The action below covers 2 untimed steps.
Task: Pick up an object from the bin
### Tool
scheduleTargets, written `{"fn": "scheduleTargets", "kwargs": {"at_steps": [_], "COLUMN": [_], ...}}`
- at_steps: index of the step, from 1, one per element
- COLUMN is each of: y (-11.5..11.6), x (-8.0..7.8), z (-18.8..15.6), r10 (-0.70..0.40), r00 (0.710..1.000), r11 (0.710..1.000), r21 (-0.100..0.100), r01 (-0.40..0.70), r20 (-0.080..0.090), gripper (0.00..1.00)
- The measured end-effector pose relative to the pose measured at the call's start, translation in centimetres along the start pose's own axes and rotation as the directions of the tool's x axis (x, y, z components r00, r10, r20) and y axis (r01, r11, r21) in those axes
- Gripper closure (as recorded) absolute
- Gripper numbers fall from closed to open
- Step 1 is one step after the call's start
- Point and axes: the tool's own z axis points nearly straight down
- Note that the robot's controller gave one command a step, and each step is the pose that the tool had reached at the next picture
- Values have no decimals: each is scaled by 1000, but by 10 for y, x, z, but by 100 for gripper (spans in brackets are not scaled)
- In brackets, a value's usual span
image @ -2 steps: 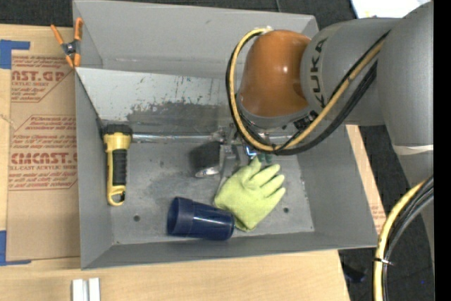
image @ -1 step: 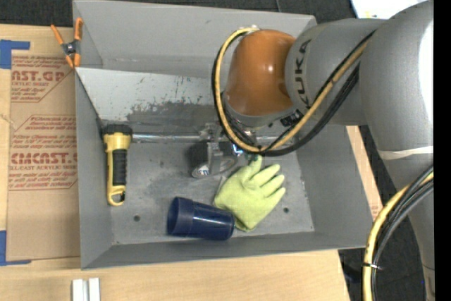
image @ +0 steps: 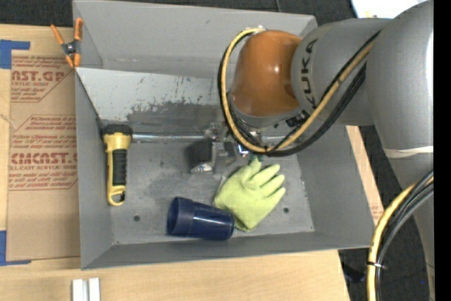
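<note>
Fingers (image: pixel 202 167): low over the bin floor's middle; spread or pressed together could not be told.
Glove (image: pixel 252 194): yellow-green, lay just right of them.
Cup (image: pixel 199 219): dark blue, on its side beside the glove.
Bin (image: pixel 176 32): grey, floor scuffed.

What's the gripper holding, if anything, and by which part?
Cannot tell. The gripper is down near the floor of the bin, just left of the yellow-green glove; this view doesn't settle any hold.

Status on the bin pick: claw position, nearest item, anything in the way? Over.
Claw down at mid-bin. Yellow-green glove nearest, beside it. Dark blue cup on its side against glove. Yellow-black torch apart, far side.
</note>
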Motion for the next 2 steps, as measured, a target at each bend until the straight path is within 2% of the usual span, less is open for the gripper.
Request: {"fn": "scheduleTargets", "kwargs": {"at_steps": [1,2], "y": [0,9], "x": [1,5], "z": [-3,-46], "r10": [-1,1], "r00": [1000,1000], "r11": [1000,1000], "r21": [0,-3], "r01": [1,-1], "r20": [-2,0], "gripper": [100,100]}}
